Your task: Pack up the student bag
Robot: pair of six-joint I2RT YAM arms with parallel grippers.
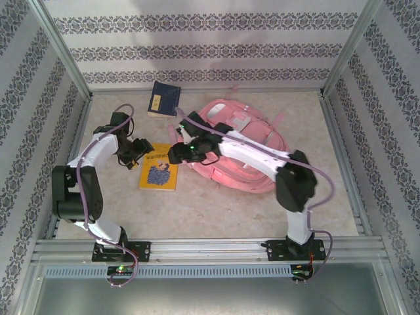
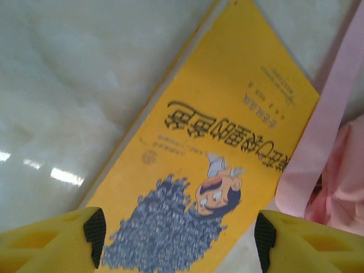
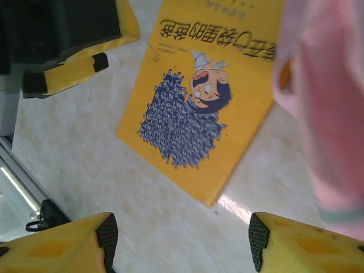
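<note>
Student bag (image 1: pixel 259 134) is lying limp, likely best gripped by its strap (image 2: pixel 321 136); left hand (image 2: pixel 179 236) and right hand (image 3: pixel 182 240) are hovering open.

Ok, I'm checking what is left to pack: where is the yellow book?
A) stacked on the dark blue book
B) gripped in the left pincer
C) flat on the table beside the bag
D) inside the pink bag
C: the yellow book lies flat on the table next to the student bag, and the left pincer is open over it, gripping nothing.
</note>
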